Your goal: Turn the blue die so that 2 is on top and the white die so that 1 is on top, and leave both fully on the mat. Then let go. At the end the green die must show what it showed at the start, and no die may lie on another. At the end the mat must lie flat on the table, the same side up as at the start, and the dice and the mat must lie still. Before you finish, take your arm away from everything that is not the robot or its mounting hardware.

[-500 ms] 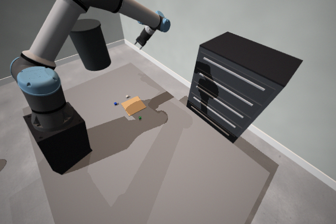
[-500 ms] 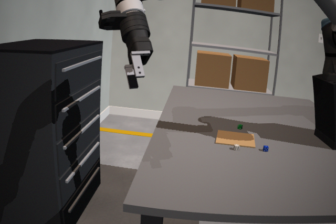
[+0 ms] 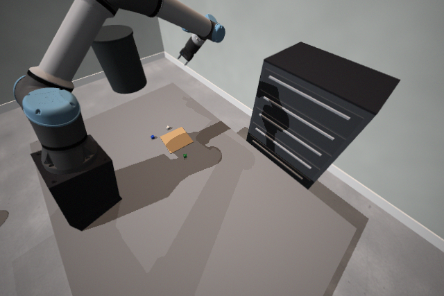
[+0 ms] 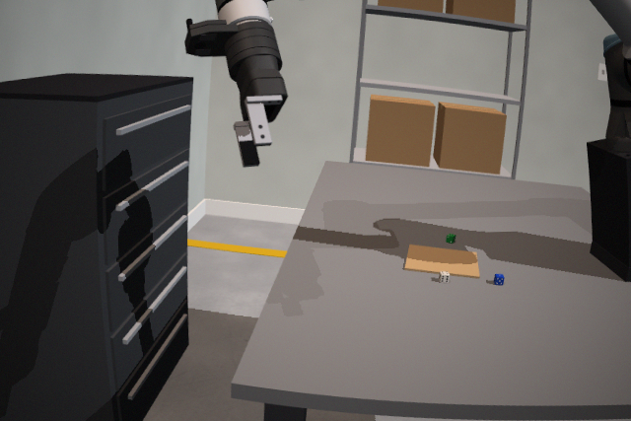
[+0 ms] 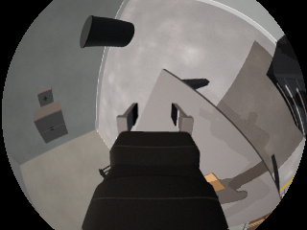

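High over the far end of the surface [image 3: 250, 249] [image 4: 407, 345] [image 5: 194, 129], my pincer [image 3: 182, 62] [image 4: 252, 151] [image 5: 154, 109] hung wide, with nothing in it. I think it was up there so the arm could not bump the little things.

The mat [image 3: 175, 136] [image 4: 438, 254] [image 5: 214, 182] lay on the surface, and none of the dice sat on it. The white die [image 3: 168, 127] [image 4: 444, 277] was just beside one edge, with six dots on a side facing the outside camera. The blue die [image 3: 152, 136] [image 4: 499, 279] lay near a corner, off the mat. Across from the white one, the green die [image 3: 184, 155] [image 4: 450, 238] sat in the arm's shadow. Its number had to stay the same, so I guessed it was best left alone.

I could not tell which numbers were on top. Both the blue and the white still needed to go on the mat, so the job looked hardly begun. Next, I would bring the pincer down to one of those two, gently, because a hard push could slide the mat.
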Available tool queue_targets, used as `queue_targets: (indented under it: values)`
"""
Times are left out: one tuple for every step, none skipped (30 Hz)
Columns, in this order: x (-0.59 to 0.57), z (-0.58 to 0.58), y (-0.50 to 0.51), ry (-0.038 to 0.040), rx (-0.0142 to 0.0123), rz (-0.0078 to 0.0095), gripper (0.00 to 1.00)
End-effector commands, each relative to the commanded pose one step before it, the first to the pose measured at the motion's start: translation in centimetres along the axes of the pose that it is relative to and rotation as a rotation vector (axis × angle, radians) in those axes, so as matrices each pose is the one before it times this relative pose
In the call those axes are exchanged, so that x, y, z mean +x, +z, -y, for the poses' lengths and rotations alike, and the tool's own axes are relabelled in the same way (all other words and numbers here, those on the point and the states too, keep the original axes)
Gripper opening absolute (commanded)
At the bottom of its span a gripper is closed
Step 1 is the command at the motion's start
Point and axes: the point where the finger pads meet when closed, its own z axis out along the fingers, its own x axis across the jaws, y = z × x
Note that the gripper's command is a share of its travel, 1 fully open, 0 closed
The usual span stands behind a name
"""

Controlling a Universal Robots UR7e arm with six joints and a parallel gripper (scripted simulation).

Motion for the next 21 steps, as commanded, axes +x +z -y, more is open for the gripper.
queue_targets:
  values:
    - [-0.069,0.044,-0.101,-0.00126,0.00164,-0.00052,1.0]
    - [0.0,0.0,0.0,0.0,0.0,0.0,1.0]
    - [0.001,0.0,0.0,0.00003,0.00001,-0.00001,1.0]
    - [0.006,-0.003,-0.002,0.00018,0.00004,-0.00006,1.0]
    - [0.016,-0.007,-0.004,0.00049,0.00011,-0.00015,1.0]
    - [0.031,-0.014,-0.008,0.00093,0.0002,-0.00029,1.0]
    - [0.05,-0.023,-0.013,0.00149,0.00033,-0.00047,1.0]
    - [0.072,-0.033,-0.019,0.00217,0.00048,-0.00068,1.0]
    - [0.098,-0.045,-0.025,0.00296,0.00065,-0.00092,1.0]
    - [0.128,-0.058,-0.033,0.00385,0.00085,-0.0012,1.0]
    - [0.16,-0.073,-0.041,0.00482,0.00107,-0.0015,1.0]
    - [0.195,-0.089,-0.05,0.00588,0.00131,-0.00182,1.0]
    - [0.232,-0.105,-0.059,0.007,0.00156,-0.00216,1.0]
    - [0.272,-0.122,-0.068,0.00819,0.00184,-0.00252,1.0]
    - [0.313,-0.14,-0.078,0.00943,0.00213,-0.00289,1.0]
    - [0.356,-0.158,-0.087,0.01072,0.00243,-0.00327,1.0]
    - [0.4,-0.176,-0.097,0.01206,0.00275,-0.00365,1.0]
    - [0.0,0.0,0.0,0.0,0.0,0.0,1.0]
    - [0.0,0.0,0.0,0.0,0.0,0.0,1.0]
    - [0.446,-0.194,-0.106,0.01342,0.00309,-0.00404,1.0]
    - [0.492,-0.211,-0.115,0.01481,0.00344,-0.00442,1.0]
